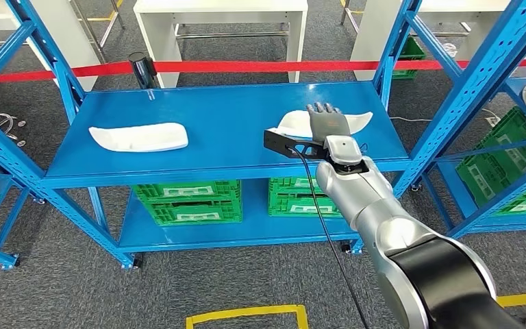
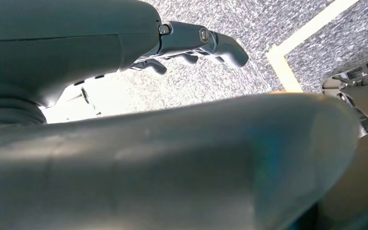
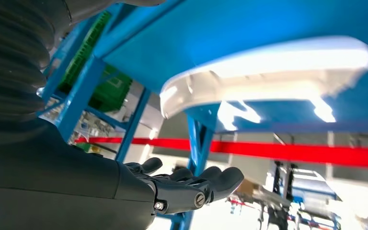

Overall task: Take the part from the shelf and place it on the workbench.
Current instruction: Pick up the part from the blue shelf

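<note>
Right hand [image 1: 327,122] over white part [image 1: 359,120] (largely hidden), fingers apart

On the blue metal shelf [image 1: 233,123] two white moulded plastic parts lie well apart: one [image 1: 139,137] to the left, one [image 1: 293,123] to the right; my right hand [image 1: 329,123] hovers over the right part; green slotted plastic crates [image 1: 186,200] sit on the tier below.
</note>
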Robot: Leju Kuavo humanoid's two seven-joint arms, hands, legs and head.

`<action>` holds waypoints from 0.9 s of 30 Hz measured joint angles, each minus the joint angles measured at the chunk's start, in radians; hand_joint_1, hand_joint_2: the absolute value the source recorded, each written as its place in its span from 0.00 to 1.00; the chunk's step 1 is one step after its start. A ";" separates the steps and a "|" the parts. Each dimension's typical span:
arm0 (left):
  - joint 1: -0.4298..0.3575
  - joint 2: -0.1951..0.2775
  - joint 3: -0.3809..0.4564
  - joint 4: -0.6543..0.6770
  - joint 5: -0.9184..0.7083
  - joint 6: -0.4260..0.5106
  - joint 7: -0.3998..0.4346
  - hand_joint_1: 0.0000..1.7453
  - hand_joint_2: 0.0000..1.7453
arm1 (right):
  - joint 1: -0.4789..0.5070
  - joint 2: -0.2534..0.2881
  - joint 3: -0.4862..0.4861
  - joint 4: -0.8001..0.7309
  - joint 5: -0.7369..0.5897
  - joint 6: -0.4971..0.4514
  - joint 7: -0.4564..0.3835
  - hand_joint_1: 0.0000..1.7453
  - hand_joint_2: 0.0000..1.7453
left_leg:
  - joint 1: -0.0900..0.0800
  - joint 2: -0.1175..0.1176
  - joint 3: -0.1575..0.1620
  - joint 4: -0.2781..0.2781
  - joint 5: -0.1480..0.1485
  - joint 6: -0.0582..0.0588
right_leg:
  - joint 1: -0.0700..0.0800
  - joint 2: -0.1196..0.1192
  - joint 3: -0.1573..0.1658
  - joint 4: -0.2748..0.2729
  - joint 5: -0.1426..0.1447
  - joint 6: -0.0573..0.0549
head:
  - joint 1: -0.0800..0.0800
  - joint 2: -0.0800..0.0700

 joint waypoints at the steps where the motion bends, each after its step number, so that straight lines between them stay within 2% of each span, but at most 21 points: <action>1: 0.001 0.000 0.000 0.000 -0.001 0.000 0.000 0.00 0.00 | 0.003 -0.001 0.000 0.001 0.000 0.001 0.001 0.00 1.00 | 0.005 0.000 -0.001 0.005 -0.003 -0.007 | -0.007 -0.002 0.011 -0.026 0.023 0.006 | 0.000 0.000; 3: 0.000 0.001 0.000 0.000 -0.003 0.000 -0.001 0.00 0.00 | 0.003 -0.003 0.000 0.001 0.000 0.001 0.001 0.00 1.00 | 0.016 -0.001 -0.004 0.023 -0.015 -0.028 | -0.019 -0.006 0.075 -0.150 0.082 0.020 | 0.000 0.000; 4: -0.001 0.002 0.000 -0.001 -0.003 0.000 -0.002 0.00 0.00 | 0.001 -0.003 0.000 0.001 0.000 0.002 0.001 0.00 1.00 | 0.018 -0.001 -0.007 0.034 -0.022 -0.040 | -0.021 -0.004 0.101 -0.201 0.098 0.019 | 0.001 0.000; 5: -0.002 0.004 0.000 -0.002 -0.004 0.000 -0.003 0.00 0.00 | 0.001 -0.003 0.000 0.001 0.001 0.002 0.001 0.00 1.00 | 0.018 -0.001 -0.009 0.041 -0.027 -0.051 | -0.021 -0.002 0.114 -0.227 0.102 0.013 | 0.001 0.000; 7: -0.004 0.006 0.000 -0.003 -0.004 0.000 -0.004 0.00 0.00 | 0.002 -0.003 0.000 0.001 0.002 0.003 0.001 0.00 1.00 | 0.016 -0.002 -0.009 0.041 -0.030 -0.067 | -0.017 0.002 0.112 -0.225 0.096 -0.011 | 0.001 0.000; 9: -0.004 0.006 0.000 -0.003 -0.004 0.000 -0.005 0.00 0.00 | 0.002 -0.003 0.000 0.001 0.002 0.004 0.001 0.00 1.00 | 0.018 -0.002 -0.012 0.044 -0.033 -0.076 | -0.016 0.003 0.109 -0.221 0.096 -0.032 | 0.000 0.000; 10: -0.004 0.005 0.000 -0.003 -0.004 0.000 -0.005 0.00 0.00 | 0.001 -0.002 0.000 0.001 0.002 0.004 0.000 0.00 1.00 | 0.018 -0.001 -0.023 0.067 -0.047 -0.077 | -0.016 0.003 0.109 -0.221 0.097 -0.040 | -0.001 0.000; 11: -0.004 0.005 0.000 -0.003 -0.004 0.000 -0.005 0.00 0.00 | 0.000 -0.002 0.000 0.001 0.002 0.004 0.000 0.00 1.00 | 0.017 0.000 -0.046 0.113 -0.071 -0.077 | -0.015 0.003 0.110 -0.222 0.096 -0.047 | -0.002 0.000; 13: -0.004 0.006 0.000 -0.003 -0.003 0.000 -0.005 0.00 0.00 | 0.001 -0.002 0.000 0.001 0.002 0.004 0.000 0.00 1.00 | 0.009 0.000 -0.119 0.256 -0.130 -0.070 | -0.007 0.003 0.112 -0.222 0.093 -0.055 | -0.003 0.000; 14: -0.003 0.006 0.000 -0.003 -0.003 0.000 -0.005 0.00 0.00 | 0.004 -0.002 0.000 0.001 0.003 0.004 0.000 0.00 1.00 | 0.005 -0.001 -0.154 0.318 -0.148 -0.066 | -0.003 0.003 0.114 -0.222 0.090 -0.059 | -0.003 0.000; 15: -0.002 0.006 0.000 -0.003 -0.003 0.000 -0.005 0.00 0.00 | 0.006 -0.002 0.000 0.001 0.003 0.004 0.000 0.00 1.00 | 0.000 -0.001 -0.174 0.347 -0.146 -0.060 | 0.003 0.003 0.117 -0.222 0.087 -0.063 | -0.003 0.000; 16: 0.000 0.006 0.000 -0.003 -0.003 0.000 -0.005 0.00 0.00 | 0.008 -0.001 0.000 0.001 0.003 0.004 -0.001 0.00 1.00 | -0.005 -0.001 -0.173 0.334 -0.123 -0.051 | 0.007 0.004 0.122 -0.222 0.084 -0.066 | -0.003 0.000; 17: 0.000 0.006 0.000 -0.003 -0.003 0.000 -0.005 0.00 0.00 | 0.009 -0.001 0.000 0.001 0.004 0.004 -0.002 0.00 1.00 | -0.012 -0.001 -0.152 0.281 -0.085 -0.040 | 0.012 0.004 0.128 -0.222 0.079 -0.069 | -0.003 0.000; 18: 0.001 0.007 0.000 -0.003 -0.003 0.000 -0.005 0.00 0.00 | 0.008 0.000 0.000 0.001 0.005 0.004 -0.006 0.00 1.00 | -0.019 -0.002 -0.121 0.209 -0.047 -0.026 | 0.015 0.004 0.135 -0.222 0.074 -0.070 | -0.003 0.000; 19: 0.001 0.008 0.000 -0.003 -0.004 0.000 -0.005 0.00 0.00 | 0.007 0.000 0.000 0.001 0.008 0.004 -0.011 0.00 1.00 | -0.025 -0.002 -0.090 0.145 -0.022 -0.015 | 0.018 0.005 0.140 -0.222 0.069 -0.070 | -0.003 0.000; 20: 0.000 0.008 0.000 -0.003 -0.004 0.000 -0.005 0.00 0.00 | 0.005 0.001 0.000 0.001 0.012 0.005 -0.020 0.00 1.00 | -0.030 -0.002 -0.066 0.098 -0.010 -0.009 | 0.020 0.006 0.142 -0.222 0.066 -0.067 | -0.003 0.000; 22: -0.002 0.008 0.000 -0.003 -0.006 0.000 -0.004 0.00 0.00 | 0.005 0.003 0.000 0.001 0.022 0.007 -0.040 0.00 1.00 | -0.036 -0.003 -0.050 0.069 -0.016 -0.005 | 0.020 0.006 0.142 -0.224 0.064 -0.059 | -0.003 0.000; 24: -0.002 0.007 0.001 -0.003 -0.010 0.000 -0.005 0.00 0.00 | 0.006 0.007 0.000 0.000 0.030 0.007 -0.062 0.00 1.00 | -0.031 -0.003 -0.042 0.057 -0.017 -0.001 | 0.020 0.005 0.142 -0.223 0.058 -0.048 | -0.003 0.000; 25: -0.002 0.006 0.001 -0.003 -0.011 0.000 -0.005 0.00 0.00 | 0.005 0.010 0.001 0.000 0.033 0.006 -0.073 0.00 1.00 | -0.028 -0.003 -0.037 0.052 -0.017 0.002 | 0.020 0.003 0.136 -0.207 0.048 -0.042 | -0.002 0.000; 27: -0.002 0.006 0.001 -0.004 -0.011 0.000 -0.006 0.00 0.00 | 0.002 0.015 0.005 0.000 0.040 0.002 -0.097 0.00 1.00 | -0.024 -0.002 -0.030 0.046 -0.020 0.010 | 0.017 0.000 0.087 -0.112 0.005 -0.032 | -0.002 0.000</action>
